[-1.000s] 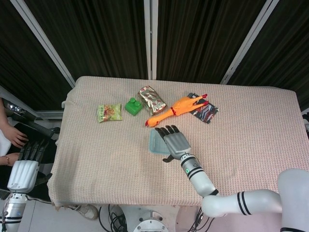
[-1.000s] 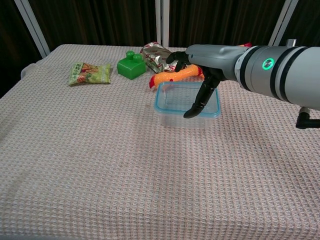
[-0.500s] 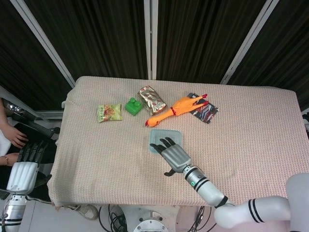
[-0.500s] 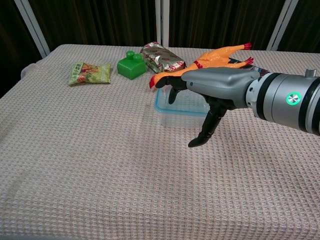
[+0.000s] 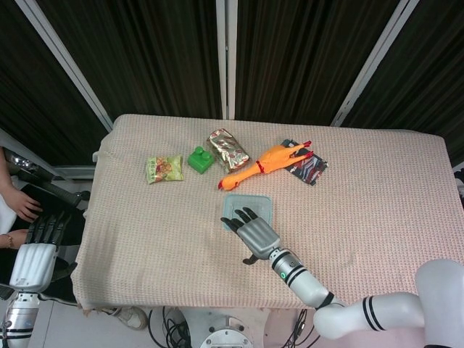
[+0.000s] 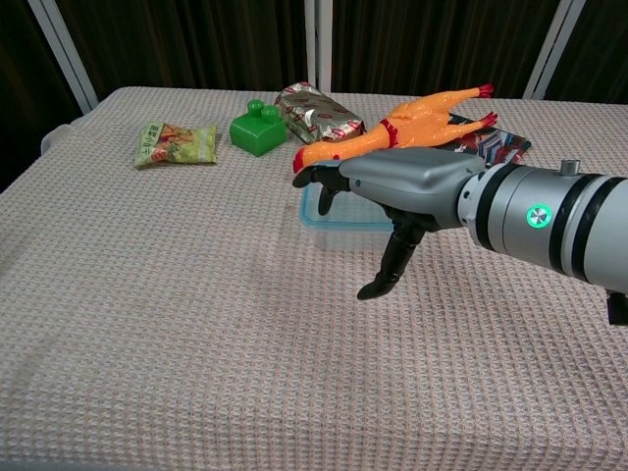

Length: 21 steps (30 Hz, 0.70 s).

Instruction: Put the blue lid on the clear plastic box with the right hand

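The clear plastic box [image 5: 254,204] stands mid-table with the blue lid [image 5: 249,199] lying on top of it; its blue rim also shows in the chest view as the lid [image 6: 345,210]. My right hand [image 5: 252,233] hovers at the box's near edge, palm down, fingers spread and holding nothing. In the chest view the same right hand [image 6: 397,188] covers most of the box, its thumb pointing down in front of it. My left hand [image 5: 40,233] hangs off the table's left side, fingers straight and empty.
Behind the box lies an orange rubber chicken [image 5: 266,164] beside a dark packet [image 5: 310,168]. A foil packet [image 5: 228,148], a green block [image 5: 200,159] and a green snack bag [image 5: 164,168] sit at the back left. A person's hand [image 5: 20,204] shows at the left edge.
My right hand has drawn back from over the box toward the table's front edge, uncovering the lidded box in the head view. The left hand has not moved.
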### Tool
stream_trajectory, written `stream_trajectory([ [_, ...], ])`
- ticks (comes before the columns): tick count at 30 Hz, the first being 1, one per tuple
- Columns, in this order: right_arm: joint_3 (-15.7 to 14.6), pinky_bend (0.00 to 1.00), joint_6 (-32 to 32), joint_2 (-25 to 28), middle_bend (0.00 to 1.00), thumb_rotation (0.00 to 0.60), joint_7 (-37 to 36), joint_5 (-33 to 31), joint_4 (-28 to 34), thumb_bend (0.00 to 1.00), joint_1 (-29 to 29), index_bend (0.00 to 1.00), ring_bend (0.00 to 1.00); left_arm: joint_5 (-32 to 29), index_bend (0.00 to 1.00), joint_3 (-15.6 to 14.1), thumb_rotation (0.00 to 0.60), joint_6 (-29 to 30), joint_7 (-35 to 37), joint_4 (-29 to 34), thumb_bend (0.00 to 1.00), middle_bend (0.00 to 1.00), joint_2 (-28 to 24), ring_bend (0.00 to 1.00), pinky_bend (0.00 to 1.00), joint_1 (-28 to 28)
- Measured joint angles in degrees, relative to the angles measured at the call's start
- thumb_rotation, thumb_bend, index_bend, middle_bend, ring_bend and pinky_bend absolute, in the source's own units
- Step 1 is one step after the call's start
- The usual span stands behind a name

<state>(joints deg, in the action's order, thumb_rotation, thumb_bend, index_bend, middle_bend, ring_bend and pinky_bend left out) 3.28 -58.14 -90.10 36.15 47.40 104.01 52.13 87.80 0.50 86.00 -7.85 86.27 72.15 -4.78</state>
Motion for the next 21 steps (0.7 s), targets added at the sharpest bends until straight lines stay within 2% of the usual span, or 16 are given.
stream_trajectory([
  [13, -0.27, 0.0, 0.29, -0.73, 0.22, 0.6, 0.15, -0.96, -1.07, 0.0, -0.39, 0.0, 0.0, -0.07, 0.05, 0.08, 0.6, -0.42, 0.31, -0.47, 0.03, 0.01, 0.31, 0.0, 0.0, -0.18],
  [21, 1.19, 0.0, -3.28, 2.52, 0.21, 0.6, -4.7, 3.54, 0.73, 0.0, -3.33, 0.0, 0.0, 0.1, 0.05, 0.24, 0.6, -0.31, 0.7, -0.67, 0.03, 0.01, 0.26, 0.0, 0.0, -0.28],
])
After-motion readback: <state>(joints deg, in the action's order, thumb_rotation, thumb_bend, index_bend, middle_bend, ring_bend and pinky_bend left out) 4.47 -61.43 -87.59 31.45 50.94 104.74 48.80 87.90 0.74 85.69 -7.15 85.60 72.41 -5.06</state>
